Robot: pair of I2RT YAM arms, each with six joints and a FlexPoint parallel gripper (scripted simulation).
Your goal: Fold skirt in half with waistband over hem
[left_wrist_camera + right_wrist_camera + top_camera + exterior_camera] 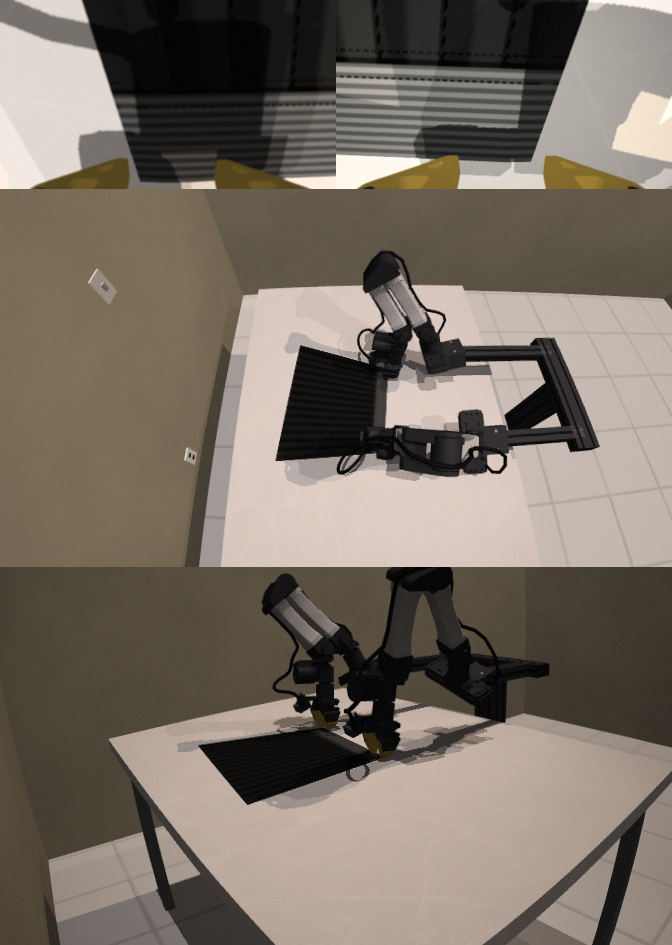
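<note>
The black pleated skirt (327, 404) (280, 762) (312, 42) (412, 34) lies flat and unfolded on the table. Its ribbed, greyer waistband (381, 404) (304, 126) (475, 101) faces the arm bases, and its hem is on the far side. My left gripper (381, 753) (171, 167) is open, low over the waistband corner at the skirt's left side. My right gripper (325, 726) (501, 164) is open, low at the other waistband corner. No cloth shows gripped in either. Whether the fingertips touch the cloth or table cannot be told.
The pale table (350, 514) (400, 847) extends around the skirt, with its far edge beyond the hem. The dark mounting frame (565, 394) stands behind the arm bases. Arm and cable shadows cross the cloth and table.
</note>
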